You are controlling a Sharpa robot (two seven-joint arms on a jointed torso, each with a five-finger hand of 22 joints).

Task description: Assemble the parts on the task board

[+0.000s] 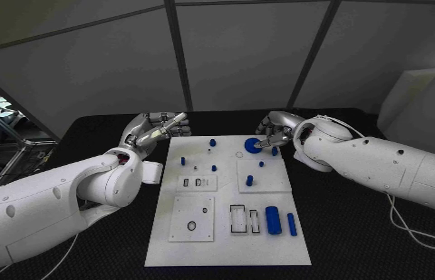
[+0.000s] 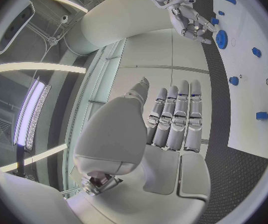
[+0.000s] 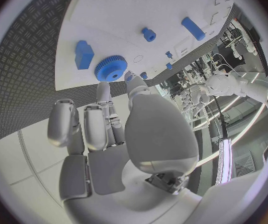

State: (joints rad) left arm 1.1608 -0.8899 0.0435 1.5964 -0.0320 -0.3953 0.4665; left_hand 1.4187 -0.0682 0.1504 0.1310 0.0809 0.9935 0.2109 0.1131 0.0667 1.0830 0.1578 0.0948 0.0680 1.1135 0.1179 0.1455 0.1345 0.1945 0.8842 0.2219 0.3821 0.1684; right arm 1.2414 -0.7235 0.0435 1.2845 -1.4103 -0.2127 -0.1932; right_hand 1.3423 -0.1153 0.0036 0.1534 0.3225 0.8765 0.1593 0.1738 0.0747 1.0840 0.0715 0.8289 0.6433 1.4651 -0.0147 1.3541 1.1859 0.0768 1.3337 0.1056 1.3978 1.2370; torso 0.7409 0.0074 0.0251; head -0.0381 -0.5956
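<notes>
Right hand (image 1: 275,133) hides the blue gear's (image 1: 252,145) edge — contact unclear.

My head camera looks steeply down on the task board (image 1: 227,198) from above, with both my arms coming in from the sides. The camera at my left wrist sits close behind my left hand (image 2: 171,119) and faces across the board's far end. The one at my right wrist sits behind my right hand (image 3: 103,129), close over the blue gear (image 3: 111,68). All three share that gear, and, I think, the small pegs beside it.
</notes>
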